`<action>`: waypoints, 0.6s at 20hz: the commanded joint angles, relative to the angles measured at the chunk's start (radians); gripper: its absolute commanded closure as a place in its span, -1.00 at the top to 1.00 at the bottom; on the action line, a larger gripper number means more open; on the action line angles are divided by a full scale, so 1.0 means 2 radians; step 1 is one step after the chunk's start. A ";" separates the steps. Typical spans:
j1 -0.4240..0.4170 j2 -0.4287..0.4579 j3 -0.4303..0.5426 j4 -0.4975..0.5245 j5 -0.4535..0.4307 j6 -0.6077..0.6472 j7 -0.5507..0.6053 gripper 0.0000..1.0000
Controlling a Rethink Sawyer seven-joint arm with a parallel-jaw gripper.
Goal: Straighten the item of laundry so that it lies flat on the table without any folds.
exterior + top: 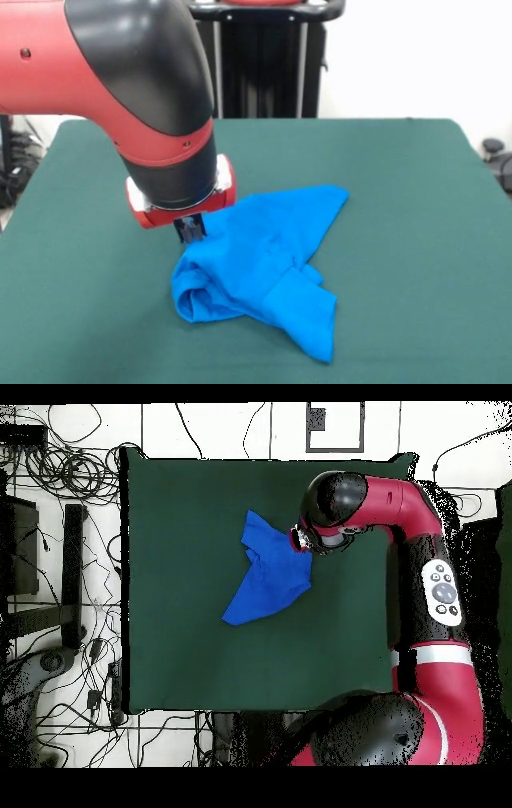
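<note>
The bright blue T-shirt (264, 256) lies crumpled near the middle of the dark green table (400, 160), with a rolled fold at its left and a sleeve pointing toward the front edge. My gripper (190, 232) comes down at the shirt's upper left edge. Its jaws stand close together on the fabric there. In the overhead view the shirt (265, 579) is a bunched, slanted shape on the table (180, 514). There the gripper (298, 544) sits at the shirt's right upper edge, mostly hidden under the arm's wrist.
The red and black arm (400, 504) reaches over the table's right side in the overhead view. The black pedestal (264, 56) stands behind the table's far edge. Cables (60, 464) and stands lie on the floor beside the table.
</note>
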 commanded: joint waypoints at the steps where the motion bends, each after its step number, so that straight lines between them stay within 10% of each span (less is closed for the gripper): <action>1: 0.024 0.017 0.031 0.002 0.008 0.017 -0.121 -1.00; 12: 0.028 0.033 0.033 -0.020 0.011 0.034 -0.124 -1.00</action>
